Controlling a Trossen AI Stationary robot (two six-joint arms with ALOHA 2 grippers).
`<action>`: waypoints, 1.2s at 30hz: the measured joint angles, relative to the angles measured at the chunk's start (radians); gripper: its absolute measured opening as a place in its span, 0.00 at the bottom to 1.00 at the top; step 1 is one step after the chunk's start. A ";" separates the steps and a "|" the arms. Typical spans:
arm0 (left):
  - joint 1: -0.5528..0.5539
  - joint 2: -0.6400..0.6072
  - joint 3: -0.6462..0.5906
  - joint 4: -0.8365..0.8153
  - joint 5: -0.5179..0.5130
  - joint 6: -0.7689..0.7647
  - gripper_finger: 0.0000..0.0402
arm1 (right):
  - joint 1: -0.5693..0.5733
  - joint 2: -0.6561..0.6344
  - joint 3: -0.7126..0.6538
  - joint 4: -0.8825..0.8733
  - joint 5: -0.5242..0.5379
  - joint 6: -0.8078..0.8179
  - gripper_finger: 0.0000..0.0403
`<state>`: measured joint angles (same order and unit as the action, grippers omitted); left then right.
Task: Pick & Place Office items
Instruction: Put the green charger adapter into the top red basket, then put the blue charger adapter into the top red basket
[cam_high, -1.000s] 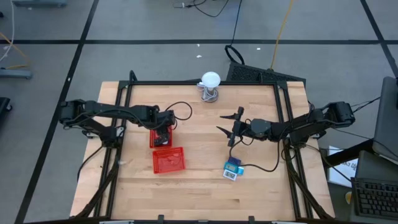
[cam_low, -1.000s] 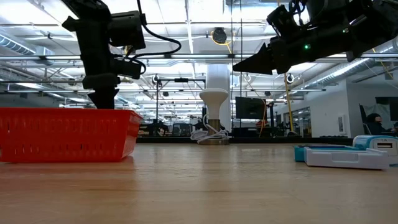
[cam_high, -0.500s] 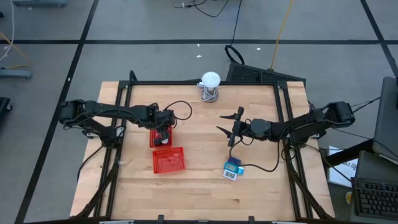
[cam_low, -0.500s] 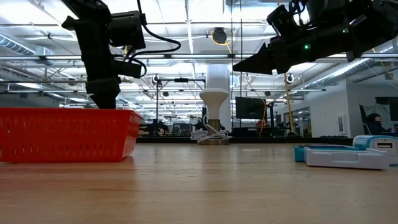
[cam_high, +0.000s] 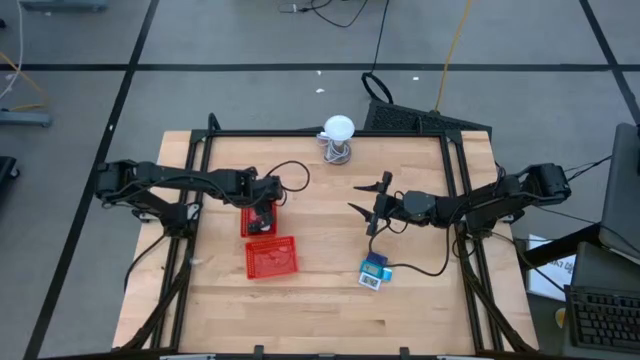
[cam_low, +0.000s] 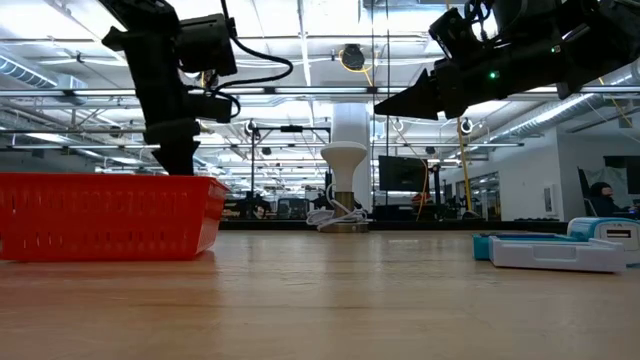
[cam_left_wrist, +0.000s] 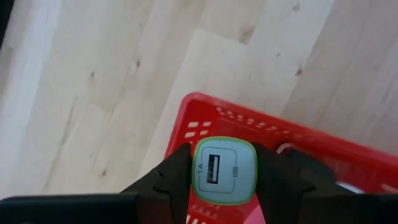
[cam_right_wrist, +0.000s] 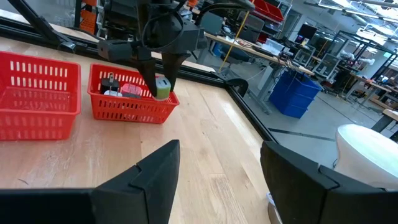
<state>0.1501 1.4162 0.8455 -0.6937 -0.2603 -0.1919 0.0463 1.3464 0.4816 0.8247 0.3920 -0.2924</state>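
Barely anything's moved: my left hand (cam_left_wrist: 224, 180) still pinches the green USB charger (cam_left_wrist: 224, 170) over the red tray (cam_left_wrist: 311, 149). My right hand (cam_high: 368, 208) hovers mid-tabletop, fingers spread.

Legible markings appear on one item only: the small green-rimmed white USB charger (cam_left_wrist: 224, 170), gripped between the fingers of the left claw (cam_left_wrist: 224, 180) above the far red mesh tray (cam_left_wrist: 205, 118). Its face reads "1A" and "USB" beside the port.
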 joint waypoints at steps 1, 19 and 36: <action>0.000 0.000 0.000 0.002 0.004 0.000 0.37 | 0.000 0.000 0.000 0.000 0.000 0.000 0.53; -0.001 0.000 0.000 0.002 0.077 -0.004 0.51 | 0.000 0.000 0.000 0.000 0.000 0.000 0.53; 0.000 -0.051 0.159 -0.062 0.103 0.056 0.54 | 0.008 0.000 0.000 -0.007 0.000 -0.005 0.53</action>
<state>0.1501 1.3647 1.0047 -0.7554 -0.1576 -0.1361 0.0541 1.3464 0.4812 0.8177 0.3916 -0.2976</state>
